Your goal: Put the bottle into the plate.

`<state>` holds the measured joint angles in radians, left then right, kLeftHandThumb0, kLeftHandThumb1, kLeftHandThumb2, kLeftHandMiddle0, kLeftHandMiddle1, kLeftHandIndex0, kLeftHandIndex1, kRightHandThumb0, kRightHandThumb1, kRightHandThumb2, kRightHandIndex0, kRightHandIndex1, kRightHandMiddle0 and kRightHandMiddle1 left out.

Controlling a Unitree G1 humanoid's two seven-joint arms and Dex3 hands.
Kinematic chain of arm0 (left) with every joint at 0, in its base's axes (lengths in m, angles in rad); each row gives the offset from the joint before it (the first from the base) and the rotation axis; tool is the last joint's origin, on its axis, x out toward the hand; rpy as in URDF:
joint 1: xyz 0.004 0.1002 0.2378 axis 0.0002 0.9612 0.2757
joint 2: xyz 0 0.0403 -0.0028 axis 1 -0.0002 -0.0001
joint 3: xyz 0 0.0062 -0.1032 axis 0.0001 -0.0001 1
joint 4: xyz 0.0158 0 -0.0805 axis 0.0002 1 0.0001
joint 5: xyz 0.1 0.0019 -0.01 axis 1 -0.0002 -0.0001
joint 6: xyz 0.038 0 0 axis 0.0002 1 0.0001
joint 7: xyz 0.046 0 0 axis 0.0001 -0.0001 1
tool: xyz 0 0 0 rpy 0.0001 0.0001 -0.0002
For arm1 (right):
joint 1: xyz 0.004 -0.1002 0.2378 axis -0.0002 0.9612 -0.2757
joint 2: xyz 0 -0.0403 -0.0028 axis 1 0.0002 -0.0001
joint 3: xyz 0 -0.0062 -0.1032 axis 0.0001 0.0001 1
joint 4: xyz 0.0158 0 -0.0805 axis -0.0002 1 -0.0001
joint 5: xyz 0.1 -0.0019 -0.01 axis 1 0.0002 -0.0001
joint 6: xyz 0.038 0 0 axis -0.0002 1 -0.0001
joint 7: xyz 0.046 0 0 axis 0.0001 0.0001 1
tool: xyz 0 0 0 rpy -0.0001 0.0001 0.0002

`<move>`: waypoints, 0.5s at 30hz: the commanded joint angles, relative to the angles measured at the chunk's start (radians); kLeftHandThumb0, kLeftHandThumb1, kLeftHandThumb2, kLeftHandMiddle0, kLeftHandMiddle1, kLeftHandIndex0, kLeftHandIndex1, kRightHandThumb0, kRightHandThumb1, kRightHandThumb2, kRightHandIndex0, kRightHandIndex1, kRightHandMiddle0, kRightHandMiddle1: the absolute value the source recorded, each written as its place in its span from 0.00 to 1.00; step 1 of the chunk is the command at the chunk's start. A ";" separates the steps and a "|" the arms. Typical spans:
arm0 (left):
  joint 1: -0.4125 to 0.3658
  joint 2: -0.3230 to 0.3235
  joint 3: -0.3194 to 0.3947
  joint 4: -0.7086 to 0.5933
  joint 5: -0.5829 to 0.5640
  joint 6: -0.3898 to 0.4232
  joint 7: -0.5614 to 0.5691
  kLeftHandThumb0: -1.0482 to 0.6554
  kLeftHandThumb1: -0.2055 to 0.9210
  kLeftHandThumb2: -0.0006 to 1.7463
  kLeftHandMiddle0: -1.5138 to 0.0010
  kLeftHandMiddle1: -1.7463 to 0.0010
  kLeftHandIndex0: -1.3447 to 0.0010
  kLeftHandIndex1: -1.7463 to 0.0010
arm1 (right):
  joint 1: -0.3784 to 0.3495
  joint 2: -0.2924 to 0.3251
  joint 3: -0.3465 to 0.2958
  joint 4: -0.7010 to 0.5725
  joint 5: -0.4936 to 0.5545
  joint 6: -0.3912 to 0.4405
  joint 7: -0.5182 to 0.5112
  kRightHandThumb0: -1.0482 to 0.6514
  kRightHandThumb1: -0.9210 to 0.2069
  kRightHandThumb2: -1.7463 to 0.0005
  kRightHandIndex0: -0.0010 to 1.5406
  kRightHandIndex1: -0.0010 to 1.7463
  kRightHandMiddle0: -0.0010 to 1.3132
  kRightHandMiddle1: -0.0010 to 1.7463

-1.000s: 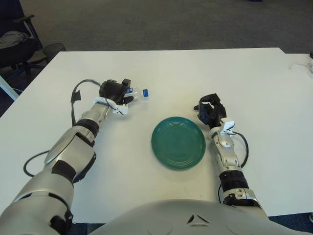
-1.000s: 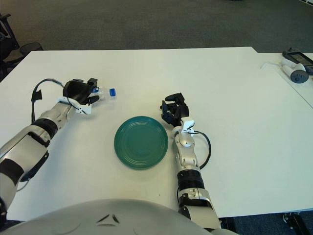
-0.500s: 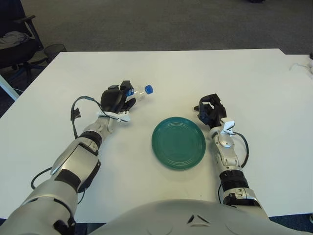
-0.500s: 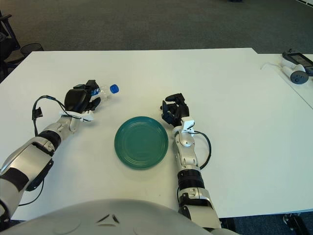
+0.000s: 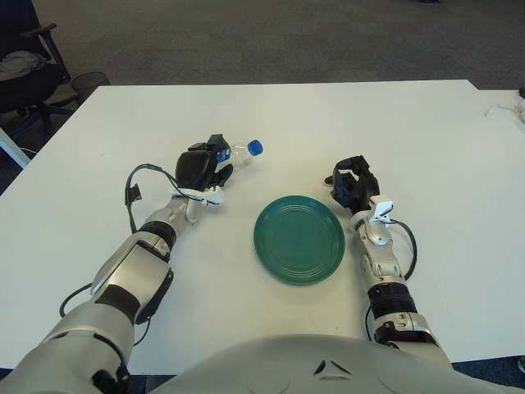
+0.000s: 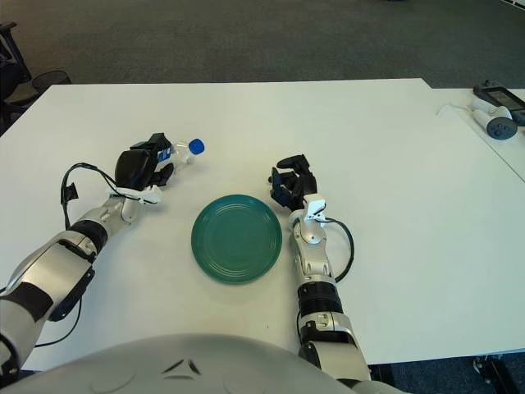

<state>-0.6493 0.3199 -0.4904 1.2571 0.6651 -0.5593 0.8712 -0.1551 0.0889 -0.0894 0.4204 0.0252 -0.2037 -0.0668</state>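
A small clear bottle [image 5: 238, 153] with a blue cap [image 5: 255, 148] is held off the table in my left hand [image 5: 205, 164], which is shut on it, cap pointing right and slightly up. The hand is left of and a little beyond the round green plate [image 5: 299, 239], which lies flat near the table's middle with nothing on it. My right hand [image 5: 353, 185] shows just right of the plate's far edge, fingers curled and holding nothing.
The white table [image 5: 394, 123] spreads wide around the plate. A black cable [image 5: 139, 176] loops off my left wrist. A dark office chair [image 5: 25, 66] stands off the table's far left corner. Grey devices [image 6: 496, 107] lie on a neighbouring surface at the far right.
My left hand has lifted the bottle off the table and carried it toward me and to the right, nearer the plate. The right hand has stayed still.
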 commanded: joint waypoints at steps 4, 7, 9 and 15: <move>0.027 -0.001 0.019 -0.041 -0.022 -0.044 -0.052 0.55 0.56 0.64 0.24 0.00 0.32 0.00 | 0.044 -0.005 -0.004 0.064 0.006 0.050 -0.002 0.61 0.25 0.53 0.32 0.82 0.23 1.00; 0.002 0.013 0.036 -0.085 -0.034 -0.073 -0.067 0.56 0.55 0.65 0.23 0.00 0.33 0.00 | 0.043 -0.005 -0.003 0.062 0.006 0.057 -0.003 0.61 0.23 0.55 0.31 0.81 0.22 1.00; -0.010 0.021 0.046 -0.104 -0.038 -0.086 -0.075 0.56 0.55 0.65 0.23 0.00 0.33 0.00 | 0.043 -0.004 -0.002 0.061 0.005 0.060 -0.006 0.61 0.22 0.56 0.30 0.81 0.22 1.00; -0.046 0.051 0.095 -0.196 -0.062 -0.144 -0.121 0.57 0.55 0.66 0.22 0.00 0.33 0.00 | 0.039 -0.003 -0.002 0.065 0.005 0.067 -0.009 0.61 0.21 0.57 0.30 0.80 0.23 1.00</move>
<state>-0.6482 0.3348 -0.4280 1.1153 0.6261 -0.6722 0.7715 -0.1591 0.0861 -0.0859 0.4250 0.0243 -0.2065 -0.0678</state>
